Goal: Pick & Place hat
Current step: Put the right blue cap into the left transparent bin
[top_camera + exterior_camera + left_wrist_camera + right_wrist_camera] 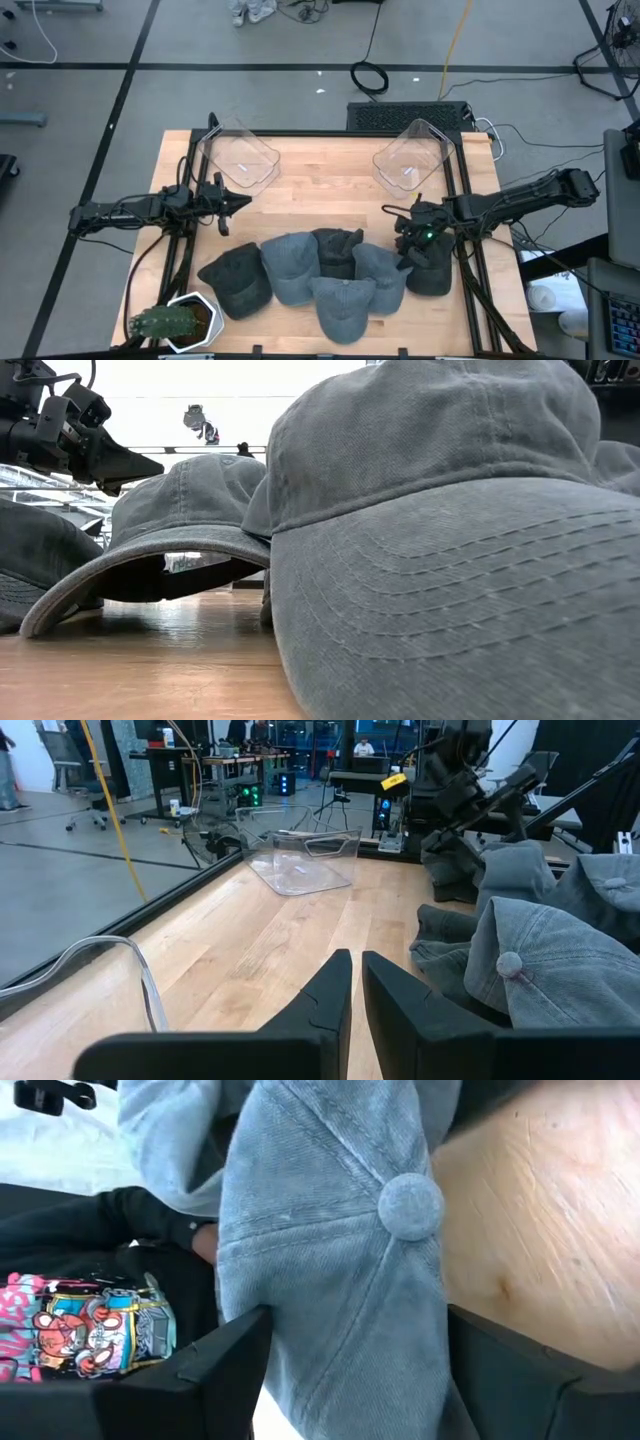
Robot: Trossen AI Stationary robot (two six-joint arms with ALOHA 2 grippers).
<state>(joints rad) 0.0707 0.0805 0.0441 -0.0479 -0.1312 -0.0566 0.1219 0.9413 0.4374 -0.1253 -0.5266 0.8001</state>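
From above, six baseball caps lay bunched along the near edge of the pale wooden tabletop (320, 190): a dark charcoal cap (236, 282) nearest the left edge, a blue-grey cap (290, 266) beside it, a dark cap (335, 245) behind the middle, a grey cap (345, 305) at the near edge, another blue-grey cap (378, 270), and a dark cap (432, 272) closest to the right edge. The right gripper (415, 238) sat low over the gap between those last two caps. Only the right wrist view showed what it had: its fingers (225, 1365) stood apart on either side of a faded blue-grey denim cap (340, 1280) with a cloth button on its crown, the cloth lying between them, though I could not tell whether they pressed it.

The left gripper (228, 205) waited near the left edge, clear of the caps. Its wrist view showed its fingers (325, 1005) almost together with only a thin slit between, holding nothing.

Two clear plastic bins stood at the far edge, one (238, 157) toward the far left corner, one (412, 156) toward the far right. A white hexagonal pot with a green cactus (178, 322) sat at the near left corner. The low view was mostly filled by one grey cap's brim (450, 610).
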